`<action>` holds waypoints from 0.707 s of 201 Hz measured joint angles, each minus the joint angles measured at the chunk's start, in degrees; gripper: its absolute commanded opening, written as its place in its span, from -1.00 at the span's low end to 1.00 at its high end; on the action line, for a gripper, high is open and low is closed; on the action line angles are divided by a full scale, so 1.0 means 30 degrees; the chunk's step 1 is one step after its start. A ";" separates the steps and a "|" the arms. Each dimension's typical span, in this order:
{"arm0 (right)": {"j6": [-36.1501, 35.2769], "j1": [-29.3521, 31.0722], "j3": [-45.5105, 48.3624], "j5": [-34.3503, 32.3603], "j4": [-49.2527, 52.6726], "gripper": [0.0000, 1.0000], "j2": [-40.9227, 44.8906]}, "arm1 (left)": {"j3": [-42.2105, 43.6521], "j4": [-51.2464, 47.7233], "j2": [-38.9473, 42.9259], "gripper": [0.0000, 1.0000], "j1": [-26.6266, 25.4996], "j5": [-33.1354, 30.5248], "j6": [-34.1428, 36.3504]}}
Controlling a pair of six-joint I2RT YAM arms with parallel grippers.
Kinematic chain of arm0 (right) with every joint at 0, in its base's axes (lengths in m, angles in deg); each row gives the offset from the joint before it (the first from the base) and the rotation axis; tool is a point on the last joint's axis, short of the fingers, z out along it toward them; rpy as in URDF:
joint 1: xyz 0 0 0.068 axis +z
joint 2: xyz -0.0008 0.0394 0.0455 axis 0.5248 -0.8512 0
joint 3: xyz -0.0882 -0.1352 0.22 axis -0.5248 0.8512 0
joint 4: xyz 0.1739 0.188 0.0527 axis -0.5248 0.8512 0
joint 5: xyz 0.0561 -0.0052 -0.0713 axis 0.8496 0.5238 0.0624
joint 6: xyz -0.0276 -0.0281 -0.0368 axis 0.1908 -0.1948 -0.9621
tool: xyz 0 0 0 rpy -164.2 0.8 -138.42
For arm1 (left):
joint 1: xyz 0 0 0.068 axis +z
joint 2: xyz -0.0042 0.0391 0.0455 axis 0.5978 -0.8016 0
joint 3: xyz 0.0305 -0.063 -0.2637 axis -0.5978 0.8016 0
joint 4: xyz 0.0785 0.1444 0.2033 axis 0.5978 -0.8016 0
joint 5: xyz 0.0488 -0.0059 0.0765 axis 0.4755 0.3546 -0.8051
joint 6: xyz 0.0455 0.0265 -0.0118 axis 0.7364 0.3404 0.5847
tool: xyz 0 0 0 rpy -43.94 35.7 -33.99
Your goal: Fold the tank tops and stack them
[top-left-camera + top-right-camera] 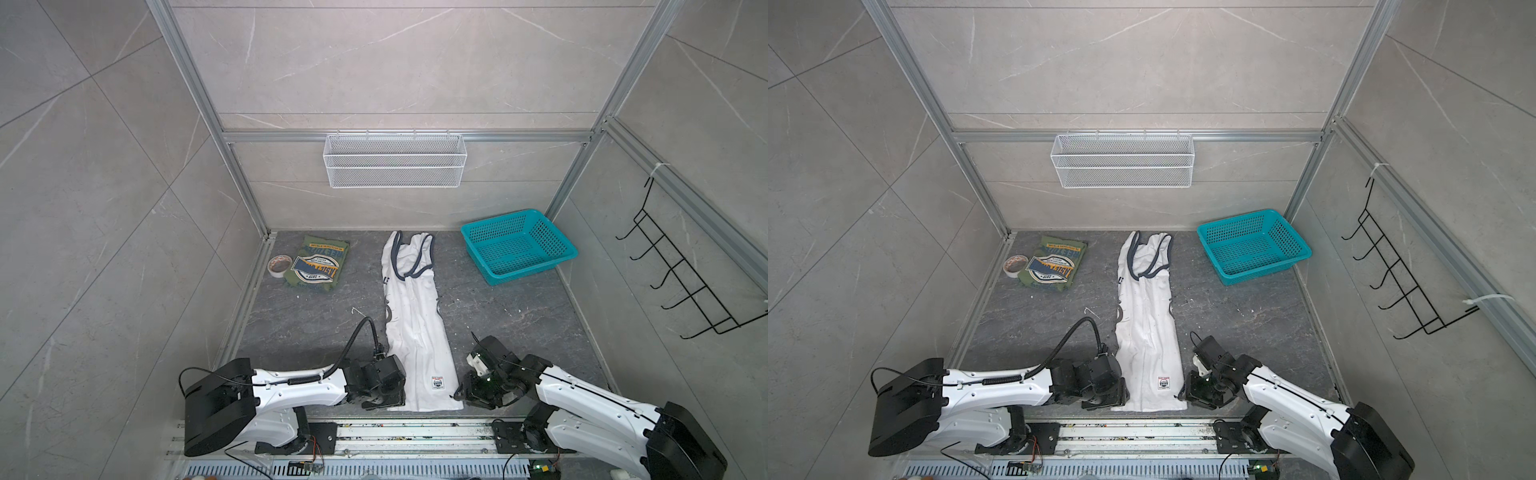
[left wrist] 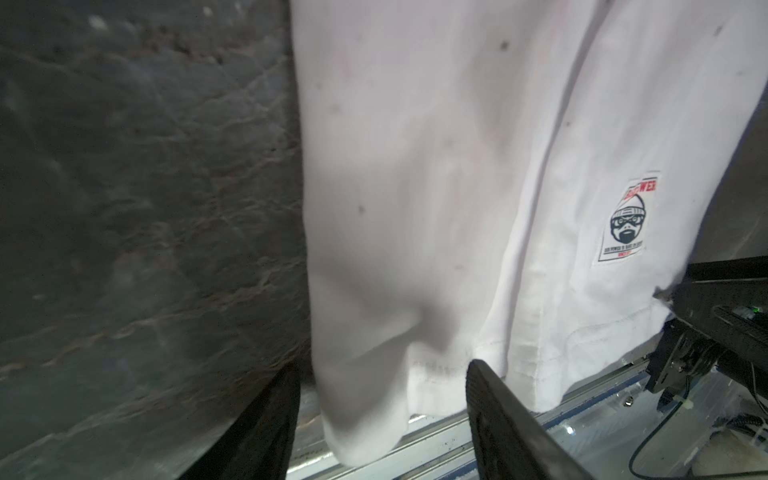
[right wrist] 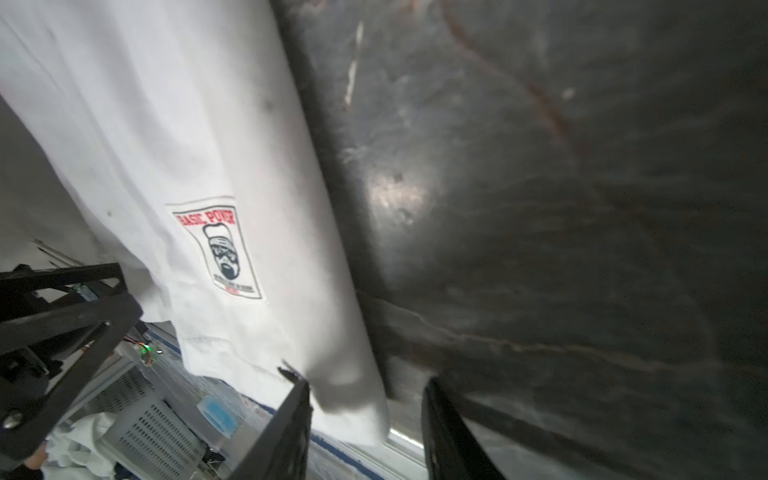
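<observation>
The white tank top (image 1: 415,332) (image 1: 1148,332) lies as a long narrow strip down the middle of the dark floor, straps far, hem near. My left gripper (image 1: 388,400) (image 2: 382,368) is open, its fingers either side of the near left hem corner (image 2: 357,415). My right gripper (image 1: 460,395) (image 3: 369,383) is open round the near right hem corner (image 3: 353,407), one finger touching the cloth. A small logo patch (image 2: 627,218) (image 3: 220,249) sits near the hem. The olive green tank top (image 1: 318,264) (image 1: 1054,264) lies folded at the back left, graphic up.
A tape roll (image 1: 279,266) lies beside the olive top. A teal plastic basket (image 1: 532,272) stands at the back right. A white wire basket (image 1: 395,160) hangs on the back wall, a black hook rack (image 1: 681,282) on the right wall. The metal rail (image 1: 415,432) runs just below the hem.
</observation>
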 measured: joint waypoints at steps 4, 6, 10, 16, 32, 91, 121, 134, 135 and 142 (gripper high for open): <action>0.0219 0.0102 0.0080 0.0051 -0.0226 -0.20 -0.0007 | -0.0007 0.0087 -0.0066 0.18 0.0000 0.0073 -0.0007; 0.0270 0.0146 0.0102 0.0080 -0.0335 -0.22 -0.0015 | -0.0015 0.0117 -0.0095 0.16 0.0000 0.0124 -0.0015; 0.0393 0.0240 0.0146 0.0131 -0.0495 -0.25 -0.0051 | -0.0022 0.0233 -0.0160 0.13 0.0000 0.0204 -0.0044; 0.0525 0.0379 0.0204 0.0160 -0.0772 -0.29 -0.0138 | -0.0036 0.0430 -0.0277 0.09 0.0000 0.0408 -0.0080; 0.0896 0.0707 0.0240 0.0138 -0.1209 -0.43 -0.0401 | -0.0044 0.0743 -0.0488 -0.03 -0.0015 0.0729 -0.0138; 0.1399 0.1756 -0.0066 -0.1392 -0.0124 -0.92 -0.0233 | -0.0044 0.0138 -0.0619 -0.58 -0.0714 0.1122 -0.0546; 0.1676 0.2127 -0.0670 -0.2149 0.1260 -1.00 0.0736 | -0.0175 -0.1129 -0.0153 -0.88 -0.1180 0.0918 -0.0772; 0.1858 0.2375 -0.0874 -0.2361 0.1814 -1.00 0.1224 | -0.0321 -0.1537 0.0342 -1.00 -0.1341 0.0743 -0.0867; 0.1858 0.2397 -0.0896 -0.2368 0.1887 -1.00 0.1290 | -0.0335 -0.1566 0.0372 -1.00 -0.1348 0.0729 -0.0867; 0.1960 0.2514 -0.1027 -0.2470 0.2200 -1.00 0.1545 | -0.0510 -0.1872 0.0685 -1.00 -0.1399 0.0539 -0.0903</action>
